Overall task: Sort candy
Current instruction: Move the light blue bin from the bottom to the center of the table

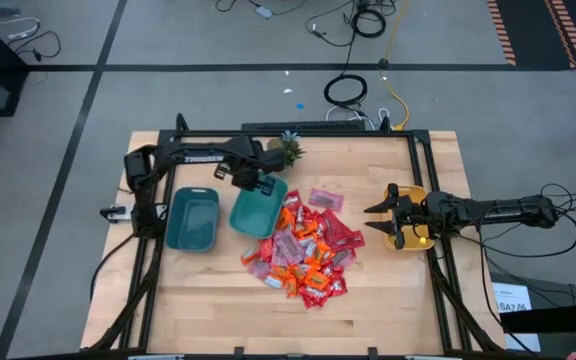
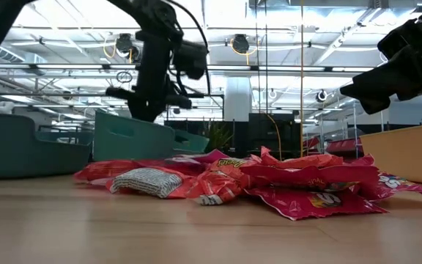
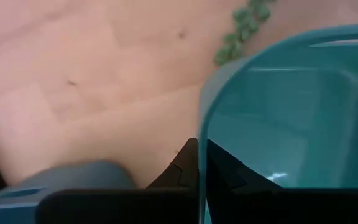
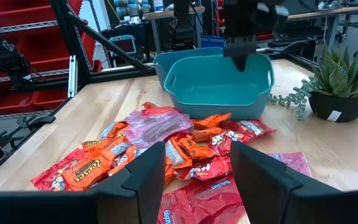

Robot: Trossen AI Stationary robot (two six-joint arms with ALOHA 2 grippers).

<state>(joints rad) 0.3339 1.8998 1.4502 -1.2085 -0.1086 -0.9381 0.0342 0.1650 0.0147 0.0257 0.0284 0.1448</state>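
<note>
Beside candy pile (image 1: 303, 255): left gripper (image 1: 251, 181) clamped on tilted teal bowl (image 1: 258, 210) rim; right gripper (image 1: 380, 218) spread, empty.

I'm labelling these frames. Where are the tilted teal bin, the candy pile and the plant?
tilted teal bin (image 4: 219, 87): right wrist view, inner floor.
candy pile (image 1: 303, 250): high view, pile's middle.
plant (image 4: 342, 81): right wrist view, leaves.

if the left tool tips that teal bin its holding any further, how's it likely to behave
The left tool pinches the tilted teal bin by one rim, so the bin probably swings freely. It looks like thin, light plastic and holds its shape, so likely stiff. Its lower edge meets the candy, which may get nudged.
</note>
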